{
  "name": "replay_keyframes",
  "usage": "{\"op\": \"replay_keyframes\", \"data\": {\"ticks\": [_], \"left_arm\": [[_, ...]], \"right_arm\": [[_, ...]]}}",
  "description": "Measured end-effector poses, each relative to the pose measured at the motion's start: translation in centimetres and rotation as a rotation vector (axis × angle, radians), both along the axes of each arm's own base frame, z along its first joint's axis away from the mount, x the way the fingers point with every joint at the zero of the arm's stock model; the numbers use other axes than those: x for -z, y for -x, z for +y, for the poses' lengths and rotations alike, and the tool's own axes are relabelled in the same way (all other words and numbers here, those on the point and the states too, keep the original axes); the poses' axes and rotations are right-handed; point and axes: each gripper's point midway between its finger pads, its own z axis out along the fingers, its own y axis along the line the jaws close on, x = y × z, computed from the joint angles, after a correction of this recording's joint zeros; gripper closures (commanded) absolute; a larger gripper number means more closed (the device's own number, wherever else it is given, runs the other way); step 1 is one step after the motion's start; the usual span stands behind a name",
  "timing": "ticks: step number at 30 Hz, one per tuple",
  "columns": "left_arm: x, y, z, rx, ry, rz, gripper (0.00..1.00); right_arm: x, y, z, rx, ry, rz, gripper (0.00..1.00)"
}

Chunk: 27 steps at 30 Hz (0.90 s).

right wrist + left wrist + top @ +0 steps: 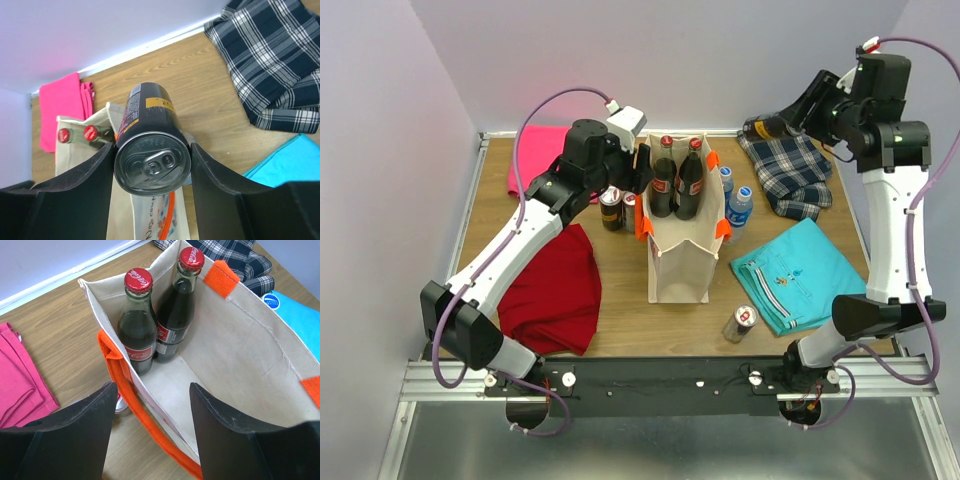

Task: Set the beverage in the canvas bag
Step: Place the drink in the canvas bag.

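The cream canvas bag (678, 258) with orange straps (131, 399) stands upright mid-table, its mouth wide. Two cola bottles (138, 325) stand in its far end. My left gripper (152, 386) is open at the bag's left rim (642, 168), its jaws either side of the wall and strap without pinching them. My right gripper (152, 170) is shut on a black beverage can (150, 145), gripped sideways with its top facing the camera. It hangs high over the table's far right corner (782, 122), well to the right of the bag (150, 220).
A pink cloth (535, 150) lies far left, a red one (555, 290) near left, a plaid one (790, 170) far right, a teal one (795, 270) near right. Cans (610, 208) stand left of the bag, water bottles (740, 205) to its right, and one can (740, 322) stands by its front.
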Motion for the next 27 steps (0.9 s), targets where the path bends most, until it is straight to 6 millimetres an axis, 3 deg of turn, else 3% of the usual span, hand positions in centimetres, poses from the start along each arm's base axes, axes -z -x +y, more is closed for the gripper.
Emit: {"op": "replay_keyframes", "data": {"ticks": [6,12,27], "left_arm": [[0.1,-0.2,-0.1,-0.001,-0.001,0.004,0.31],[0.3,-0.5,0.1,-0.02,-0.009,0.005,0.31],[1.3,-1.3,1.2,-0.096,-0.045,0.019,0.32]], "right_arm": [[-3.0,1.1,0.7,-0.052,-0.003,-0.062,0.99],[-4.6,1.3,1.9,-0.123,-0.031,-0.099,0.99],[-5.1,2.9,7.3,-0.349,-0.08,-0.104,0.99]]}}
